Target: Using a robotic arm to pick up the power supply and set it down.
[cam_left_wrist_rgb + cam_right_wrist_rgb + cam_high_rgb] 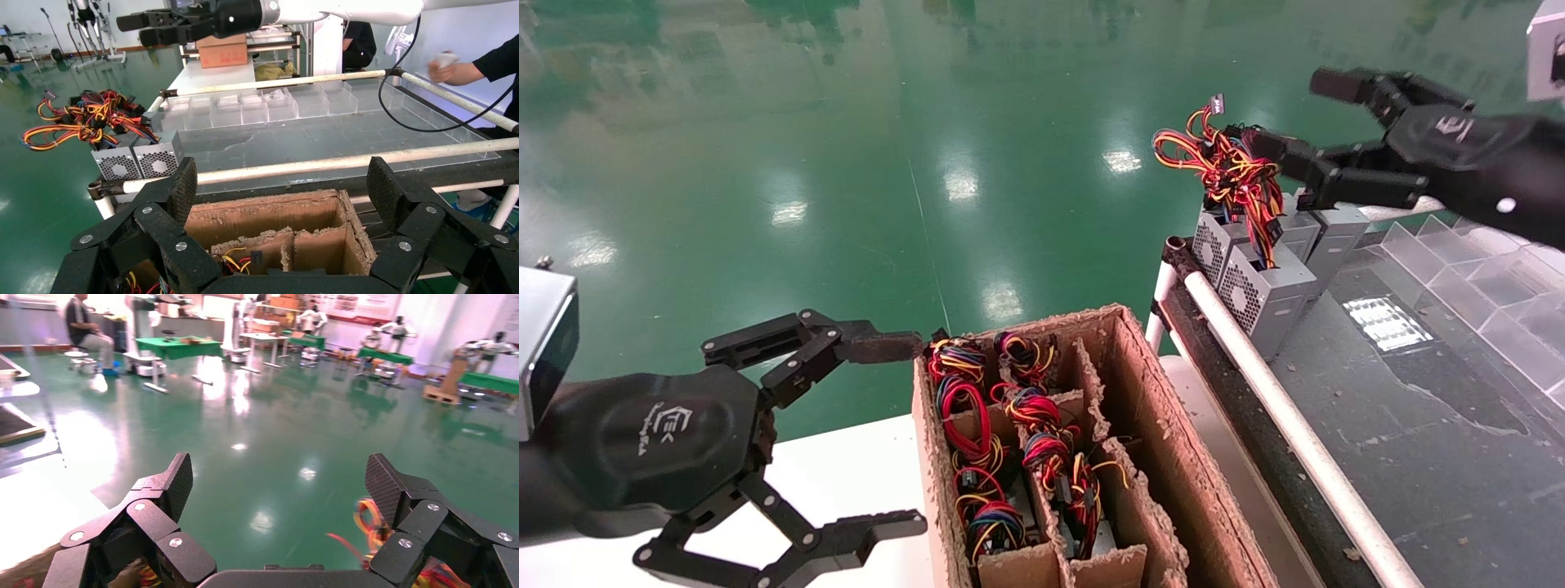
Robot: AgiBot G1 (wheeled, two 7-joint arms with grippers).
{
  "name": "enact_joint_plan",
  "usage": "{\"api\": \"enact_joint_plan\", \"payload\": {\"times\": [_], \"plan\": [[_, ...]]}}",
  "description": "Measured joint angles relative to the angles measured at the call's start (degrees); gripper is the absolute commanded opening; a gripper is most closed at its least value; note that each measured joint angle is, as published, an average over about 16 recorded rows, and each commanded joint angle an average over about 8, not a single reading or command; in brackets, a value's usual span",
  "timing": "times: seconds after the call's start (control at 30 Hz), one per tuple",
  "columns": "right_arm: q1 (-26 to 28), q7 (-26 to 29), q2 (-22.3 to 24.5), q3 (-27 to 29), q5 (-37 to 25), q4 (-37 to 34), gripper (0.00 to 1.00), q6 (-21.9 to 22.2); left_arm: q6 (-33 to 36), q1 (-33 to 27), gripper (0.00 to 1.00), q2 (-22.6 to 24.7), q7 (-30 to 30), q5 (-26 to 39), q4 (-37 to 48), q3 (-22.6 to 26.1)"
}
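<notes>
Three grey power supplies stand together at the far end of the conveyor table, their red, yellow and black wires bunched above them. The left wrist view shows their perforated vent faces. My right gripper hovers open just above and to the right of the wire bundle, holding nothing; in its own wrist view wire loops, green floor and the room beyond show. My left gripper is open and empty beside the cardboard box, which in its wrist view lies just beyond the fingertips.
The cardboard box has ragged dividers, and several more wired units fill its compartments. A white rail edges the conveyor. Clear plastic trays line its right side. A person stands beyond the table. Green floor lies behind.
</notes>
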Motion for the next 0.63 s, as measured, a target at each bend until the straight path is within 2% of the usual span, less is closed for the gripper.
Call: {"api": "enact_joint_plan", "payload": {"times": [0.4, 0.63], "plan": [[-9.3, 5.8, 3.1, 6.0, -0.1, 15.1, 1.00, -0.8, 0.0, 0.0, 1.00, 0.0, 0.0, 0.0, 0.0, 0.0], [-12.1, 7.5, 4.0, 7.8, -0.2, 19.5, 1.00, -1.1, 0.0, 0.0, 1.00, 0.0, 0.0, 0.0, 0.0, 0.0]]}}
